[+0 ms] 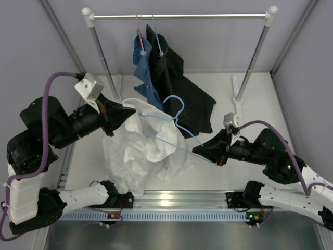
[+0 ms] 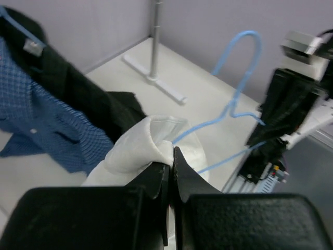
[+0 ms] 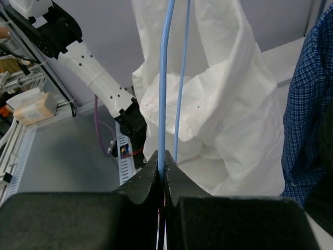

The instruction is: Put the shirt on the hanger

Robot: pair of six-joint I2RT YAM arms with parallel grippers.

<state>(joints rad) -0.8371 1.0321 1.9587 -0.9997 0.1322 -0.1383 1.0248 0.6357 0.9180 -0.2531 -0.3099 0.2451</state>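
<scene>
left gripper (image 2: 170, 154) pressed together on a fold of the white shirt (image 1: 138, 151), which hangs bunched from it above the table (image 1: 88, 156), between the two arms. right gripper (image 3: 162, 159) pinched shut on the wire of the light-blue hanger (image 3: 165, 78), whose far end runs into the shirt's fabric near the left fingers, hook pointing toward the rail (image 1: 177, 16). blue checked shirt (image 1: 145, 78) and black shirt (image 1: 182, 94) hang on that rail; small grey tag (image 2: 32, 46) at the black shirt's collar too blurred to read.
</scene>
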